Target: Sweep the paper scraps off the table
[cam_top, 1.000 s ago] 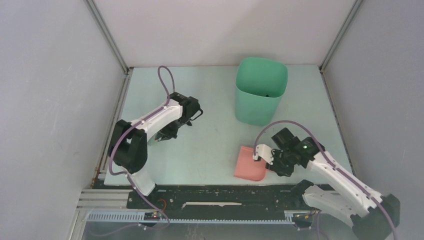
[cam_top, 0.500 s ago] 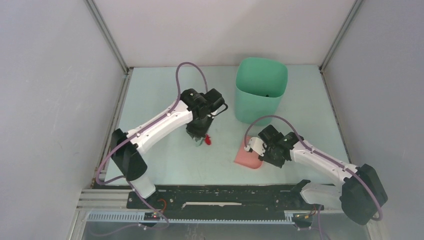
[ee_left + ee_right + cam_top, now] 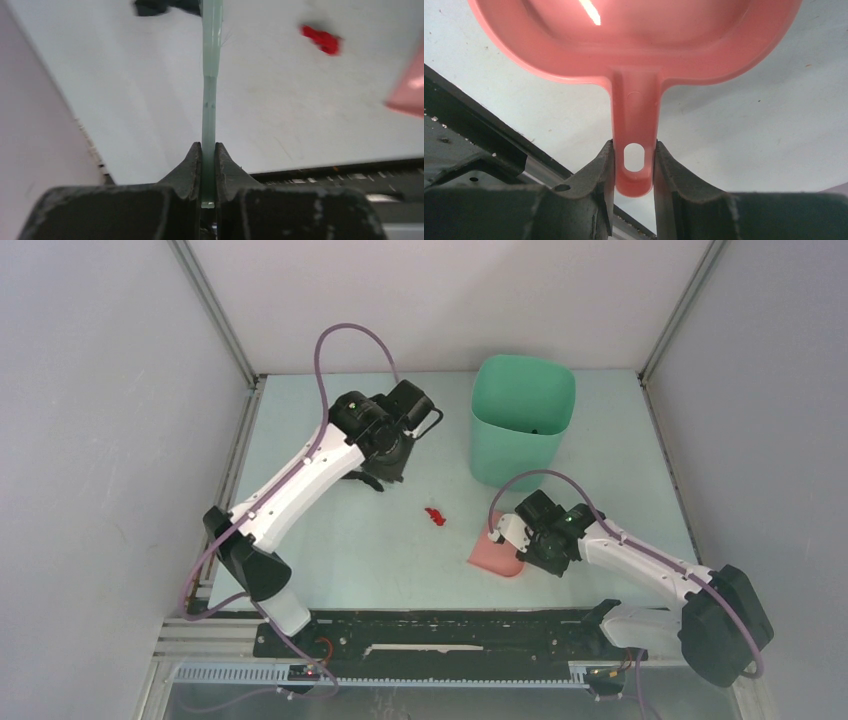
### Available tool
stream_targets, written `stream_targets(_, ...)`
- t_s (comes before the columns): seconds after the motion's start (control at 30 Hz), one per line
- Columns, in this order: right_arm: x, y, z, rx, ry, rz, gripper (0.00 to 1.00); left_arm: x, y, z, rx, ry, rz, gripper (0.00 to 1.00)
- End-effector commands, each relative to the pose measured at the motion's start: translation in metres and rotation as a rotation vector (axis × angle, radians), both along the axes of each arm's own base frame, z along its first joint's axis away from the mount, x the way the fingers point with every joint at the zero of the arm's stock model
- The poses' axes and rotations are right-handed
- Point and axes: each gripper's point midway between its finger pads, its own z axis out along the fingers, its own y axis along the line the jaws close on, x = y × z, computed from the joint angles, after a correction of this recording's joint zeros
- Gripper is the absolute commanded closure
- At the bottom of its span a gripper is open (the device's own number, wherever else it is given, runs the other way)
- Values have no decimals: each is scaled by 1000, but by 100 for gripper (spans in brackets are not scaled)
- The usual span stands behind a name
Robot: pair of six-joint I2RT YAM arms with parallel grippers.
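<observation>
Red paper scrap (image 3: 434,516): lay on the table (image 3: 330,550), between green brush (image 3: 210,90) and pink dustpan (image 3: 493,560), apart from both.
Left gripper (image 3: 208,150): clamped tight on the brush's thin handle.
Right gripper (image 3: 634,159): pinched the dustpan's handle.
Risk: a hard stroke could flick the scrap past the dustpan's lip.

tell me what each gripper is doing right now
left gripper: shut on the green brush
right gripper: shut on the pink dustpan
</observation>
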Motion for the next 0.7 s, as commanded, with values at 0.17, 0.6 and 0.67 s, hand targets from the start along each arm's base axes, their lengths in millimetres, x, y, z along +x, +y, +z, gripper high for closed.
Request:
stream_targets(0.17, -10, 6, 12, 4, 53, -8, 100, 72, 100, -21, 590, -89, 153, 100)
stream_targets(0.6, -10, 11, 9, 14, 74, -21, 100, 57, 75, -94, 524, 171, 40, 100)
stream_targets(0.67, -9, 13, 9, 19, 74, -19, 100, 50, 60, -99, 464, 198, 9, 100)
